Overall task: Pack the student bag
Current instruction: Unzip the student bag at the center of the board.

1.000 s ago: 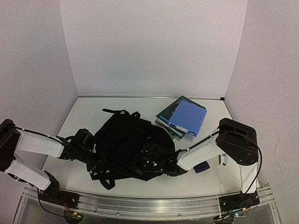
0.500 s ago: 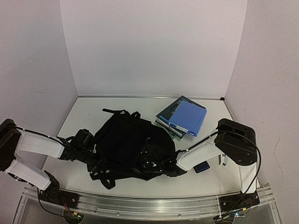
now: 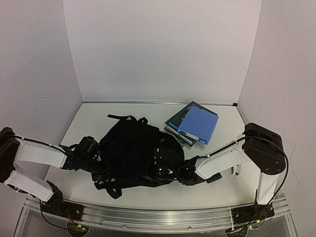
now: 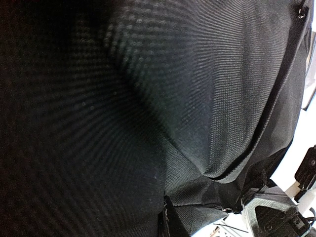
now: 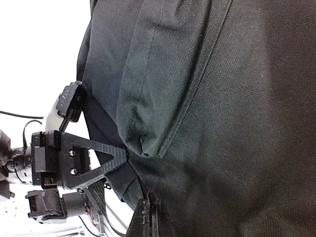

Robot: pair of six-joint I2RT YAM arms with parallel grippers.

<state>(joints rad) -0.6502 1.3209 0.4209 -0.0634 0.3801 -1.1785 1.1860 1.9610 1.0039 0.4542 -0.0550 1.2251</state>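
Top external view: the student bag (image 3: 131,148) lies flat on the white table (image 3: 89,118), close to the 6 o'clock edge and a bit toward 7 o'clock. It looks shut, and nothing is packed in it that I can see.
Things to pack: a stack of books (image 3: 190,126) sits at 1 o'clock from the bag, just beside it. A small dark-blue wallet (image 3: 213,177) lies at 4 o'clock, next to the right arm.
Left end effector (image 5: 124,155): it pinches a fold of the bag's cloth on the 7 o'clock side. The cloth bunches up at its tip.
Right end effector (image 5: 149,212): its fingers are pressed together against the bag, near the 5 o'clock side. It may have a thin bit of cloth or a zipper pull between them, but it is all black there and I cannot tell.
Step now: I think this is the start, getting hold of the bag to open it.
Next move: one arm should hold the bag down while the other pulls, so the mouth opens wide for the books.
Open room: the table is bare at 10 to 12 o'clock from the bag.
Edges: walls stand at 9, 12 and 3 o'clock. The table edge at 6 o'clock is near, and loose straps (image 3: 111,190) lie there and could catch.
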